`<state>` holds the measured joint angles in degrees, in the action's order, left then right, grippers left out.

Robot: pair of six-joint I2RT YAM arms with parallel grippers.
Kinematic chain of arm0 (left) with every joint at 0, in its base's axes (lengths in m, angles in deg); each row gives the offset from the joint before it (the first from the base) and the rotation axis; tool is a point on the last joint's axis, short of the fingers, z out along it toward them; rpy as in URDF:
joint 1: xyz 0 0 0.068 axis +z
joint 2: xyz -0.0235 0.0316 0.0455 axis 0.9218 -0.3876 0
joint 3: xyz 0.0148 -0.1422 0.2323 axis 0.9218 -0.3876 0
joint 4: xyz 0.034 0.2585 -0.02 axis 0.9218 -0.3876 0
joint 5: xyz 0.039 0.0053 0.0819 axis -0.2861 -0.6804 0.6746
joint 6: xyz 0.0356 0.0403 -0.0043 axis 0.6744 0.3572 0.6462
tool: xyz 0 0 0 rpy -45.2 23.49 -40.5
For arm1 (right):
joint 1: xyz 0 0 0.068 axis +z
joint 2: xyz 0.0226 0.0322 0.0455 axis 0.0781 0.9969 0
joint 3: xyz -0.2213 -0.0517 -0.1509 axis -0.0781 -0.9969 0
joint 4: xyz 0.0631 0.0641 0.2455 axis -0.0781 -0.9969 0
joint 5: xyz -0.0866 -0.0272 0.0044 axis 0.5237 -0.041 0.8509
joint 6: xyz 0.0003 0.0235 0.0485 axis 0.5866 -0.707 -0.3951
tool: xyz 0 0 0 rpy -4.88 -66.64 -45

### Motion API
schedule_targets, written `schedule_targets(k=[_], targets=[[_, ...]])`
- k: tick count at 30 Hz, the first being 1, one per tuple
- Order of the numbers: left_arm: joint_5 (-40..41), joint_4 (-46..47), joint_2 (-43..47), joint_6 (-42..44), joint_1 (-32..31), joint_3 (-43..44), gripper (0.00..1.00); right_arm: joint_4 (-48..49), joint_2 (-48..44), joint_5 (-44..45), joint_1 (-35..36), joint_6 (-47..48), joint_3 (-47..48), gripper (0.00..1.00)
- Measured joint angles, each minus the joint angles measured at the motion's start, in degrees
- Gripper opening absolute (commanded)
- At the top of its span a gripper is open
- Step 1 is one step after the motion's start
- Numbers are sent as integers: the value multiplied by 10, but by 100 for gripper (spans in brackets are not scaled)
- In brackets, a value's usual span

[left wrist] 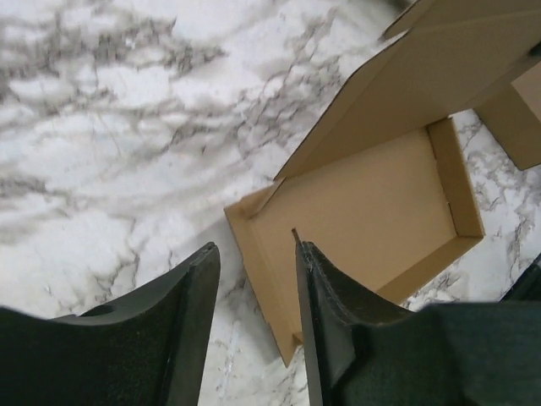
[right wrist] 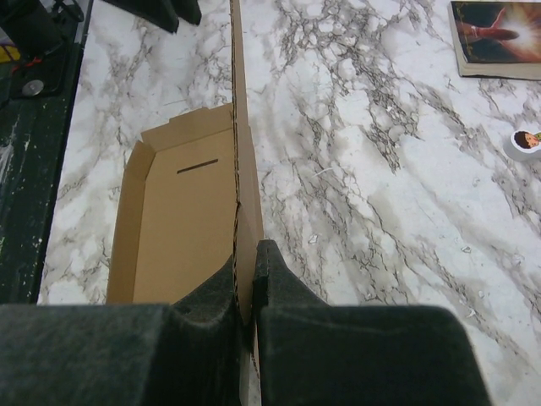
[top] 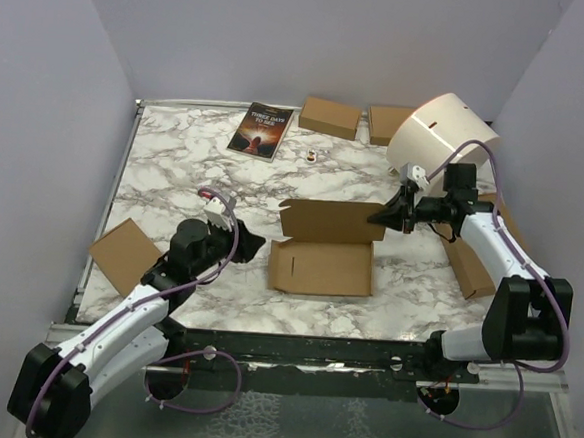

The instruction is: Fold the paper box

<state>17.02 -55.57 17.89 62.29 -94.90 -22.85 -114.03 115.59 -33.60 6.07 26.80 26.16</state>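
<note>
The paper box [top: 324, 268] lies mid-table as a shallow brown tray with its lid [top: 332, 222] standing up along the far side. My right gripper [top: 382, 217] is shut on the lid's right edge; in the right wrist view the cardboard sheet [right wrist: 244, 169] runs edge-on between the closed fingers [right wrist: 279, 271], with the tray [right wrist: 182, 237] to their left. My left gripper [top: 254, 244] hovers at the box's left end. It is open [left wrist: 256, 250], holding nothing, with the tray's left wall [left wrist: 254, 254] seen between and beyond its fingers.
A book [top: 262, 130] and two small brown boxes [top: 329, 117] [top: 387, 123] lie along the back edge. A white cylinder [top: 440, 139] stands at the back right. A brown box [top: 469, 268] lies under my right arm, a flat cardboard piece [top: 124, 254] at the left edge.
</note>
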Motion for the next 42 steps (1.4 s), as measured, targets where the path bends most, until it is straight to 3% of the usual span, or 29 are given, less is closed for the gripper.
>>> schedule_targets(k=[5, 22, 42], targets=[[6, 33, -48, -57, 2, -38, 21, 1, -5, 0, 0, 0, -3, 1], [-38, 205, -313, -112, 10, 28, 10, 7, -30, 0, 0, 11, -14, 1], [-84, 264, -383, -159, -9, 31, 8, 17, -30, 0, 0, 11, -19, 1]])
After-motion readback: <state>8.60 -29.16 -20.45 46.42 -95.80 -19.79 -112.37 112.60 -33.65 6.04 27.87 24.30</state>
